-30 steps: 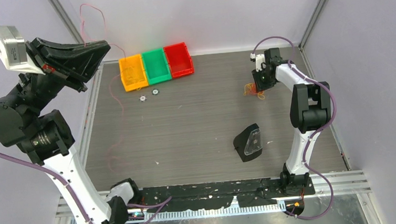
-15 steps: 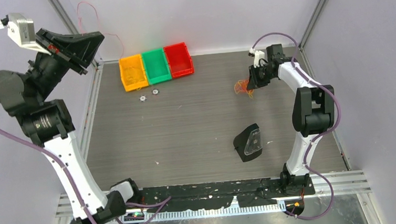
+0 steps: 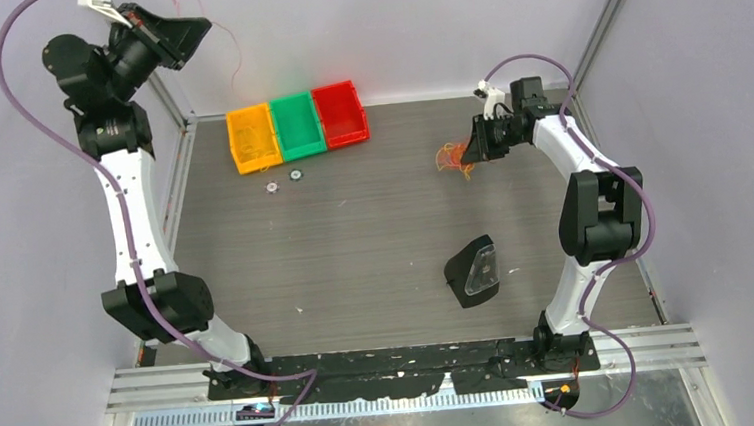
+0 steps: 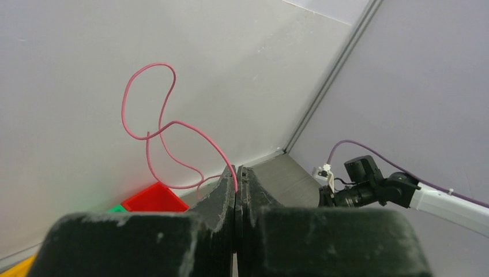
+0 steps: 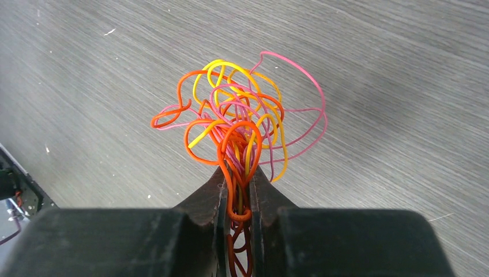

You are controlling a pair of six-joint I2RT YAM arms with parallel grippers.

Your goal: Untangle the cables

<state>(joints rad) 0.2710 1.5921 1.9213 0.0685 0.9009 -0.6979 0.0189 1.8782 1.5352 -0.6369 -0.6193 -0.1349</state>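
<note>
My left gripper (image 3: 202, 26) is raised high at the far left corner, shut on a thin pink cable (image 4: 167, 124) that loops in the air before the back wall; in the top view the pink cable (image 3: 235, 58) hangs down toward the bins. My right gripper (image 3: 469, 152) is over the far right of the table, shut on a tangled bundle of orange, yellow and pink cables (image 5: 242, 127), which also shows in the top view (image 3: 449, 157). In the right wrist view the strands pass between my right gripper's (image 5: 237, 173) jaws and fan out above the table.
Three bins stand at the back: orange (image 3: 252, 136), green (image 3: 297, 123), red (image 3: 340, 113). Two small round parts (image 3: 284, 181) lie in front of them. A black wedge-shaped object with a clear face (image 3: 473, 271) lies on the table right of centre.
My left arm has swung down and back toward the far left corner, taking the pink cable with it. My right gripper has shifted slightly left with the bundle.
</note>
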